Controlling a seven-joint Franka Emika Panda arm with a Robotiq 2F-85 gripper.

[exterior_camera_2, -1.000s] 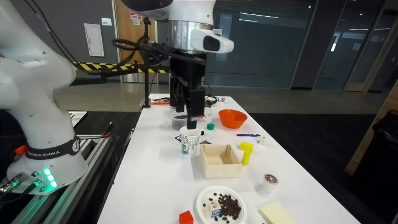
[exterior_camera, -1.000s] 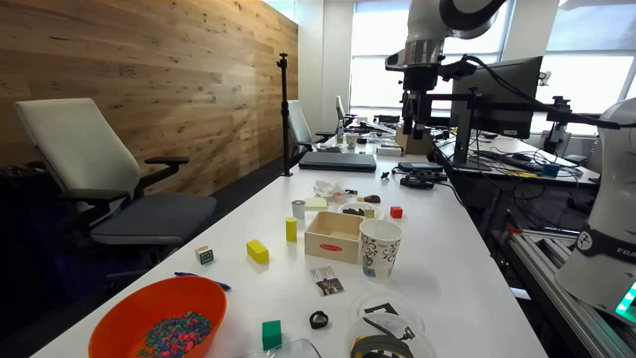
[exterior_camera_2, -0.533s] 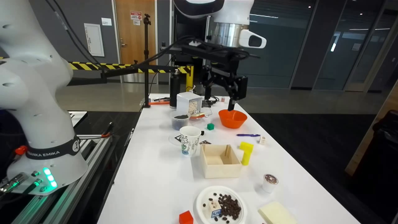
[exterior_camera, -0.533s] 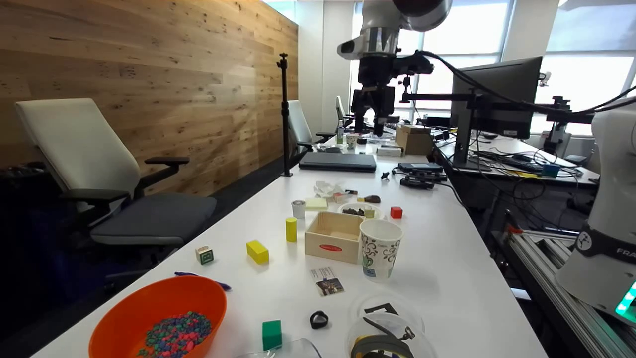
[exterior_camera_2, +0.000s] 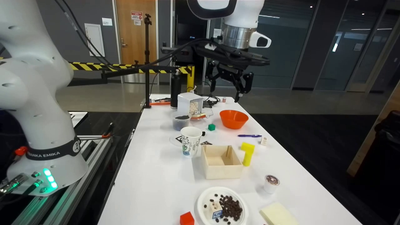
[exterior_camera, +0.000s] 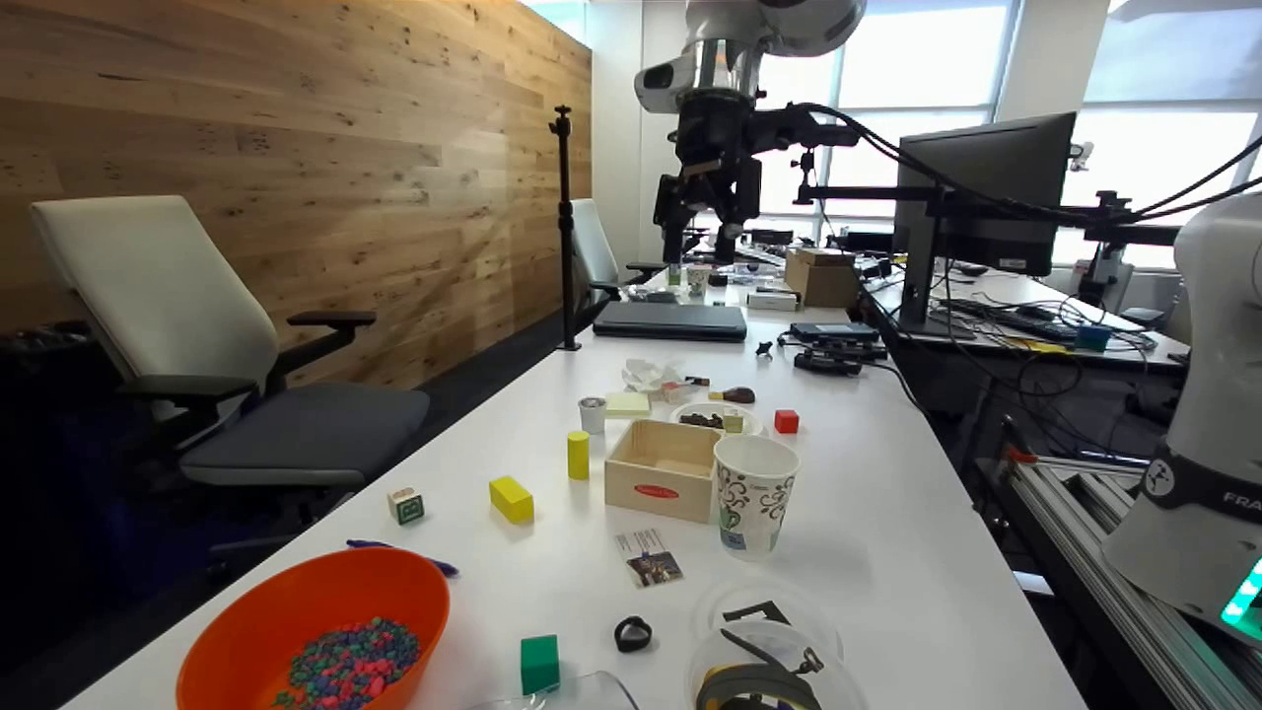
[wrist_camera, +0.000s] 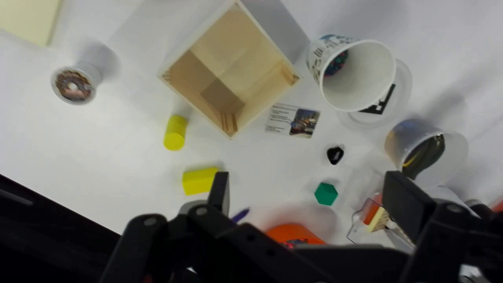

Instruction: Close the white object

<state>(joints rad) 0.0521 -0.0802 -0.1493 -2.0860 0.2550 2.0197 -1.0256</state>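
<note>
Toward the far left of the table (exterior_camera_2: 156,175), as seen in an exterior view, a white box (exterior_camera_2: 187,102) sits with what looks like its open side facing right and toward the near end; this is most likely the thing to be closed. One way to fail would be choosing wrongly: the paper cup (exterior_camera_2: 190,142), the coffee pod (exterior_camera_2: 270,185) and the plate (exterior_camera_2: 206,193) are white as well, and the wording does not settle it. The gripper (exterior_camera_2: 225,95) hangs above the table to the right of the box, jaws spread wide with nothing between them, and seems to be near the open wooden box. If it came straight down, it might catch the wooden box's rim. Reaching left has its own danger, since a clear tub (exterior_camera_2: 180,123) stands just nearer than the box and a black bottle (exterior_camera_2: 176,92) beyond it; a low sideways sweep could topple either. Small cream and orange pieces (wrist_camera: 376,217) lie near the open side, and if any cross the opening, a flap pushed shut would probably jam. There does seem to be a clear flap at the opening. The box looks light, so an off-center push could slide or tip it. One of the fingers (wrist_camera: 404,204) seems to cover much of it in the wrist view, so contact could easily be misjudged.
</note>
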